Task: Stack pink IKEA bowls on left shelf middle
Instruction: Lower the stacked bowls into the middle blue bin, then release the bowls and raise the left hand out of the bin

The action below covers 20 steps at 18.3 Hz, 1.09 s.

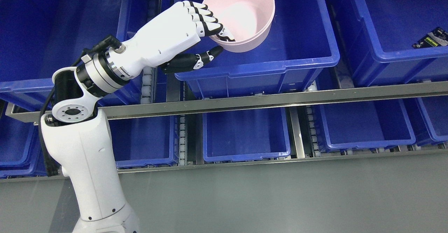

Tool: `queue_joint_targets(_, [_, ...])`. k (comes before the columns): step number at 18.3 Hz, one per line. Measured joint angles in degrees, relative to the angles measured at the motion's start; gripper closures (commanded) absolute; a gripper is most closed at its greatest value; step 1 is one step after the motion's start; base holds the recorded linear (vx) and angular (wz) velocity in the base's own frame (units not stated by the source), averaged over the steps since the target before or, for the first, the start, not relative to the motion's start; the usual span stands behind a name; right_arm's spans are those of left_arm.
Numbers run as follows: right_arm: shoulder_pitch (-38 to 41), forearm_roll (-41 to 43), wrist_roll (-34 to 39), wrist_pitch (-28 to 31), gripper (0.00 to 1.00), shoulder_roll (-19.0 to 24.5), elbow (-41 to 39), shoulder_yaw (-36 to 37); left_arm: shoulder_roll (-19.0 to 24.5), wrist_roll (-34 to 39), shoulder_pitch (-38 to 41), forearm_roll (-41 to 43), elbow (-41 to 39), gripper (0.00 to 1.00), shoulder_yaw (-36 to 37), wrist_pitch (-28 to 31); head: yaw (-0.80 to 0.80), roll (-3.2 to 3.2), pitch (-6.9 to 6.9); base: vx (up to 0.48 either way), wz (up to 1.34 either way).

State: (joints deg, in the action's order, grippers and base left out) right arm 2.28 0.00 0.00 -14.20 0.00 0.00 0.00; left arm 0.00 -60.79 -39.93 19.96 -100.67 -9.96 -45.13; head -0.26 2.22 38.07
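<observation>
The pink bowl point(245, 14) looks like smooth plastic with a soft, slightly shiny inside, and the big blue bins point(266, 68) around it look like hard plastic that is smooth and a little glossy. The left hand point(182, 33) has a shiny white plastic shell with black fingertips point(213, 26) that look matt, and its wrist ring point(101, 72) looks like bright metal. The shelf rails point(280, 100) are grey metal with a dull shine, and the floor point(280, 198) below is grey, smooth and matt
</observation>
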Motion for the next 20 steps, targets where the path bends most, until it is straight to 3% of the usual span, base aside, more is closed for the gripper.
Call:
queue_joint_targets(5, [0.0, 0.0, 0.0, 0.0, 0.0, 0.0, 0.0, 0.0, 0.0, 0.06, -3.97, 3.38, 3.02, 0.96, -0.05, 0.27, 0.0, 0.0, 0.0, 0.092, -0.06])
queue_joint_targets(13, [0.01, 0.0, 0.0, 0.0, 0.0, 0.0, 0.0, 0.0, 0.0, 0.01, -8.36, 11.54, 15.16, 0.94, 0.02, 0.5, 0.0, 0.0, 0.0, 0.057, -0.03])
queue_joint_targets(18, [0.01, 0.0, 0.0, 0.0, 0.0, 0.0, 0.0, 0.0, 0.0, 0.26, -8.85, 13.52, 22.87, 0.87, 0.55, 0.55, 0.0, 0.0, 0.0, 0.007, 0.0])
queue_joint_targets(19, [0.0, 0.0, 0.0, 0.0, 0.0, 0.0, 0.0, 0.0, 0.0, 0.71, -8.9, 13.73, 24.38, 0.82, 0.69, 0.6, 0.0, 0.0, 0.0, 0.0, 0.0])
queue_joint_targets(20, [0.01, 0.0, 0.0, 0.0, 0.0, 0.0, 0.0, 0.0, 0.0, 1.22, -8.95, 13.9, 25.58, 0.68, 0.79, 0.64, 0.0, 0.0, 0.0, 0.0, 0.0])
